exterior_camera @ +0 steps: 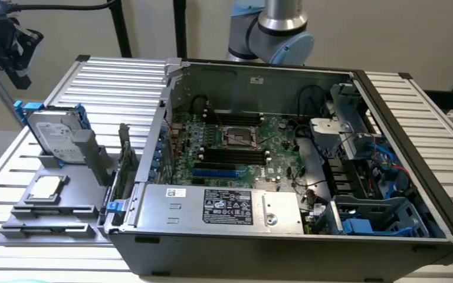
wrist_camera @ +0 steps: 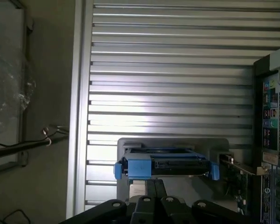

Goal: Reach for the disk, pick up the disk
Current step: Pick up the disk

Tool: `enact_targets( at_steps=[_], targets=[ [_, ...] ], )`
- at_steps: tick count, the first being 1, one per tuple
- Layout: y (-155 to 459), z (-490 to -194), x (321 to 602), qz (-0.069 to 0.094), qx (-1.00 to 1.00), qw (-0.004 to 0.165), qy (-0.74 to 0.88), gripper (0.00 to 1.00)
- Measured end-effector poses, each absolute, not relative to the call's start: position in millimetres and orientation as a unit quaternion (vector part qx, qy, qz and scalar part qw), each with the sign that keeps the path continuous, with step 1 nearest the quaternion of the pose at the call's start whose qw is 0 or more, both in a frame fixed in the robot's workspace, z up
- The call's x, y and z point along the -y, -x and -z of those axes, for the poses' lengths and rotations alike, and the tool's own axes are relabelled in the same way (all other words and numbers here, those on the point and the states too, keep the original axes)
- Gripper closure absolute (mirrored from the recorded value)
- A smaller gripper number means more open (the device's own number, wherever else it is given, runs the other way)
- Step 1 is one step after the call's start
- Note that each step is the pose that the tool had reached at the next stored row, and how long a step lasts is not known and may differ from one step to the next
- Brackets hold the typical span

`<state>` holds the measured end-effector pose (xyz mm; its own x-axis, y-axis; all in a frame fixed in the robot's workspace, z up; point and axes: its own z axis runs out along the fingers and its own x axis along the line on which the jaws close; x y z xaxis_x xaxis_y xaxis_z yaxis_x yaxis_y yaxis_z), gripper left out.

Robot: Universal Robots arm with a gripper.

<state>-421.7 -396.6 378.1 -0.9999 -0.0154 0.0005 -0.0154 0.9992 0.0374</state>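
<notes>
Ribbed aluminium tabletop (exterior_camera: pixel 116 76) carrying an open computer case (exterior_camera: pixel 289 259), which stands to one side of the hand (wrist_camera: pixel 156 191) and well apart from it. The power-supply cover inside the case bears a black-and-white sticker (exterior_camera: pixel 227 206), its print too small to read. Beside the case sits a grey slotted holder (exterior_camera: pixel 22 227). The disk (exterior_camera: pixel 57 137) stands on edge in this holder, just below the hand and not touching it. In the wrist view its upper edge and blue carrier frame (wrist_camera: pixel 133 167) lie directly beneath the hand. The fingers of the hand are together. The disk's silver face carries a white printed label whose writing cannot be read. By judgement, the disk is rigid and dense for its size, with smooth metal faces that may slip, and it is sensitive to knocks. The likeliest hold is across the two flat faces at the exposed upper edge, since the plastic frame may flex. A small square silver chip (exterior_camera: pixel 45 187) lies flat in the holder, farther from the hand than the disk.
</notes>
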Motion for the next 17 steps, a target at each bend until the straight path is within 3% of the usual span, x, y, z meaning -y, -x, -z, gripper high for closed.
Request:
enact_targets(
  at_steps=[17],
  targets=[
    [424.2, -378.1, 395.4, 0.018, 0.996, 0.002, -0.093, 0.89]
  ],
)
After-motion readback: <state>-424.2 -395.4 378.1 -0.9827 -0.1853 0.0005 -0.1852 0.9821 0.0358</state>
